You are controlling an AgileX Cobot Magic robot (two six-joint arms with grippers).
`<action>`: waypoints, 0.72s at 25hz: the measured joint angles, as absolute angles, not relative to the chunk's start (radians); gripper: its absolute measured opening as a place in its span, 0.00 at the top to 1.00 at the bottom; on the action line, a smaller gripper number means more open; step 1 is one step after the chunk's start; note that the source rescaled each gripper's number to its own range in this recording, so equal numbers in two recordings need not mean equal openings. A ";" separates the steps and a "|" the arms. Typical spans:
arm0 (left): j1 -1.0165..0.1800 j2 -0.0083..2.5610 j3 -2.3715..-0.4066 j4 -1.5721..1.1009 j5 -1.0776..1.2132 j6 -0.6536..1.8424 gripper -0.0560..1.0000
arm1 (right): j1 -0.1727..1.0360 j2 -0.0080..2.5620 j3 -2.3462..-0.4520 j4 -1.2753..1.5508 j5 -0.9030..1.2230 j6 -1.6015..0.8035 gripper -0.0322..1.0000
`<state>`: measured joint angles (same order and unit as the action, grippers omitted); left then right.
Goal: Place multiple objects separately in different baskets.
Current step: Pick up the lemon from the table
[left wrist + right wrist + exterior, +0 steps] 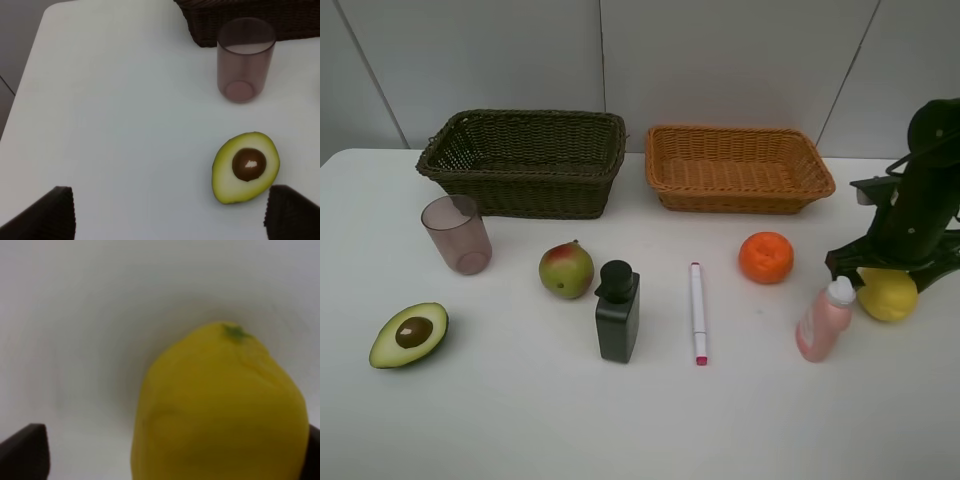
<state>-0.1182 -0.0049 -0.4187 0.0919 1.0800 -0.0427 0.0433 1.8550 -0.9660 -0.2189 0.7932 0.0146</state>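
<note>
Right tool (892,262), released wide, hangs over the oval yellow lemon (888,298) by the white surface (520,420) right edge; centre before clenching.

This looks like a robot test lab rather than a home: a plain white table (520,420) backed at twelve o'clock by seamed grey wall panels (720,60), with a black robot arm (920,210) standing at three o'clock.
</note>
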 joint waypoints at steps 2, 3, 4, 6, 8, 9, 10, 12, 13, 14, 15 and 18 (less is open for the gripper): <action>-0.118 -0.005 -0.419 0.092 1.080 -0.043 0.00 | 0.043 1.869 -0.966 -0.219 0.793 0.015 0.00; -0.118 -0.005 -0.419 0.092 1.080 -0.043 0.00 | 0.043 1.874 -0.966 -0.219 0.793 0.015 0.00; -0.118 -0.005 -0.419 0.092 1.080 -0.043 0.00 | 0.043 1.877 -0.966 -0.219 0.793 0.015 0.00; -0.118 -0.005 -0.419 0.092 1.080 -0.043 0.00 | 0.043 1.878 -0.966 -0.219 0.792 0.015 0.00; -0.118 -0.005 -0.419 0.092 1.080 -0.043 0.00 | 0.043 1.878 -0.966 -0.219 0.792 0.015 0.00; -0.118 -0.005 -0.419 0.092 1.080 -0.043 0.00 | 0.043 1.878 -0.966 -0.219 0.792 0.015 0.00; -0.118 -0.005 -0.419 0.092 1.080 -0.043 0.00 | 0.043 1.878 -0.966 -0.219 0.792 0.015 0.00; -0.118 -0.005 -0.419 0.092 1.080 -0.043 0.00 | 0.043 1.878 -0.966 -0.219 0.793 0.015 0.03; -0.118 -0.005 -0.419 0.092 1.080 -0.043 0.00 | 0.043 1.878 -0.966 -0.219 0.794 0.015 0.08; -0.118 -0.005 -0.419 0.092 1.080 -0.043 0.00 | 0.043 1.878 -0.966 -0.219 0.795 0.015 0.13; -0.118 -0.005 -0.419 0.092 1.080 -0.043 0.00 | 0.043 1.878 -0.966 -0.219 0.797 0.015 0.20; -0.118 -0.005 -0.419 0.092 1.080 -0.043 0.00 | 0.043 1.878 -0.966 -0.224 0.818 0.015 0.46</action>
<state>-0.1182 -0.0049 -0.4187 0.0919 1.0800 -0.0427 0.0433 1.8780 -0.9660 -0.2241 0.8178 0.0146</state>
